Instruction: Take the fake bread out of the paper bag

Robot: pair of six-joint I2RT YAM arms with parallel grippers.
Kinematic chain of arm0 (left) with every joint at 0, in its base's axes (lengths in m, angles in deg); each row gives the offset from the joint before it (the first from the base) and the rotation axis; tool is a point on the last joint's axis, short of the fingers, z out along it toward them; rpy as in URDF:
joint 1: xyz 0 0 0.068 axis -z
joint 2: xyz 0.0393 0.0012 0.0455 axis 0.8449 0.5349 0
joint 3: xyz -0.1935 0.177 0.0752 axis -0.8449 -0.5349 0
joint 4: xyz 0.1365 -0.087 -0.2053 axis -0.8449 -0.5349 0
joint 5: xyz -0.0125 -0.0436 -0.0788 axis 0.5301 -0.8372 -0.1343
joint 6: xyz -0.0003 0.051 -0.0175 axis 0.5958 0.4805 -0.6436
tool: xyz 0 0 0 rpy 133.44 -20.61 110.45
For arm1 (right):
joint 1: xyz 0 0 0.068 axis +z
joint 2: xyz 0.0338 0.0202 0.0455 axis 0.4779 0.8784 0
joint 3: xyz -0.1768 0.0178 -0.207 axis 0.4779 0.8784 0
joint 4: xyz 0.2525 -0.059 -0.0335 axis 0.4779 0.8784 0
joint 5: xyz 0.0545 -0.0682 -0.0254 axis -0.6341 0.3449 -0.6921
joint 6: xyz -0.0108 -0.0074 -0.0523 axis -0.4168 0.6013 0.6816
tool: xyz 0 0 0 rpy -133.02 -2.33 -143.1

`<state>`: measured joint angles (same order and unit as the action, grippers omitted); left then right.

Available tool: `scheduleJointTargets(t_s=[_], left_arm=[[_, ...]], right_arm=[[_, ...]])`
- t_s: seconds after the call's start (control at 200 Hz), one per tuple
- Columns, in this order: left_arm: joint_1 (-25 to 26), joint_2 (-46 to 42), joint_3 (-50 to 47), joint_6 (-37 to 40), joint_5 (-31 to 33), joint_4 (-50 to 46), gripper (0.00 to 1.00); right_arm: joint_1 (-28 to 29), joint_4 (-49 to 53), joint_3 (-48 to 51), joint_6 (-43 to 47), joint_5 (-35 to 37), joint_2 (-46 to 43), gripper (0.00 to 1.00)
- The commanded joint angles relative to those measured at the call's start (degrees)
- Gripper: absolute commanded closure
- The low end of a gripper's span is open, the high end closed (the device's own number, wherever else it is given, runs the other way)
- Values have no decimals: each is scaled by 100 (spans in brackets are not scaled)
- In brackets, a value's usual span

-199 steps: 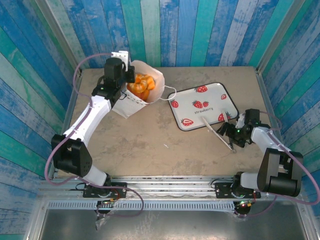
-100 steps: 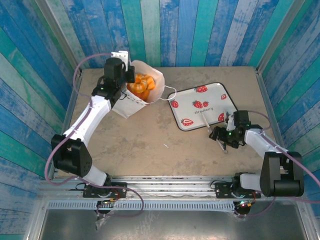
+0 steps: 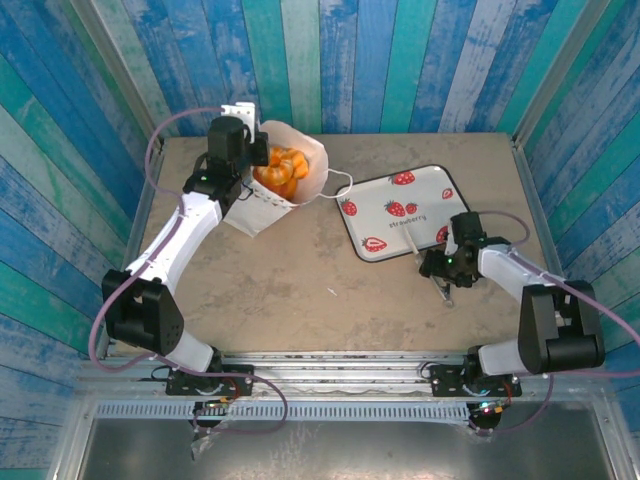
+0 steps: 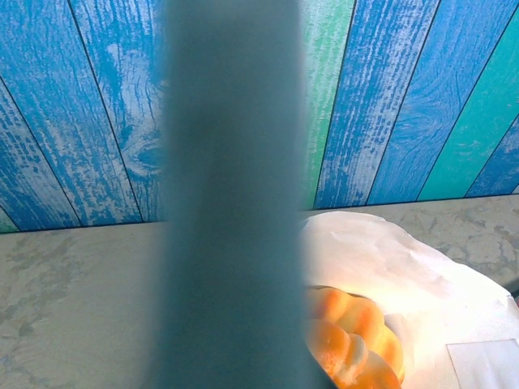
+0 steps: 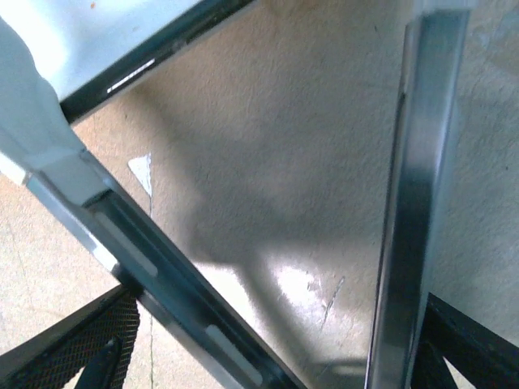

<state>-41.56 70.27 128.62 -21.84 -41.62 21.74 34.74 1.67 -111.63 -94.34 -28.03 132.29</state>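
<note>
The white paper bag [image 3: 262, 205] stands at the back left, tipped toward the tray, its mouth full of orange fake bread [image 3: 280, 172]. My left gripper [image 3: 243, 155] is shut on the bag's near rim. In the left wrist view a blurred grey band hides the middle, with the bag's inside [image 4: 381, 251] and a glossy orange pastry [image 4: 349, 332] to its right. My right gripper [image 3: 443, 265] hangs low over the table by the tray's front edge, open, its black fingers [image 5: 73, 348] outside the two arms of metal tongs [image 5: 146, 251].
A white strawberry-printed tray [image 3: 420, 190] lies right of centre, its dark edge [image 5: 146, 61] just ahead of the right gripper. The tongs [image 3: 415, 245] reach from the tray's front rim onto the table. A small white scrap [image 3: 333, 292] lies mid-table. Blue plank walls close in three sides.
My right arm has swung left from the table's right side to over the tongs, and its jaws have narrowed a little. The left arm and bag have not moved.
</note>
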Motion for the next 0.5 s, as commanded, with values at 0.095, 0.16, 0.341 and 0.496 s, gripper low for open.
scheduleJointTargets(t_s=[0.095, 0.16, 0.341, 0.496], left_arm=[[-45, -485, -26, -5, 143, 329, 100], [-51, -492, -28, -1, 153, 335, 100], [-63, -483, -21, -19, 145, 350, 100], [-63, -474, -22, -31, 134, 353, 100]], right_arm=[[129, 352, 54, -104, 250, 321, 17], [199, 448, 58, -122, 325, 338, 18], [602, 517, -20, -189, 492, 382, 28], [1088, 413, -198, -394, 697, 506, 32]])
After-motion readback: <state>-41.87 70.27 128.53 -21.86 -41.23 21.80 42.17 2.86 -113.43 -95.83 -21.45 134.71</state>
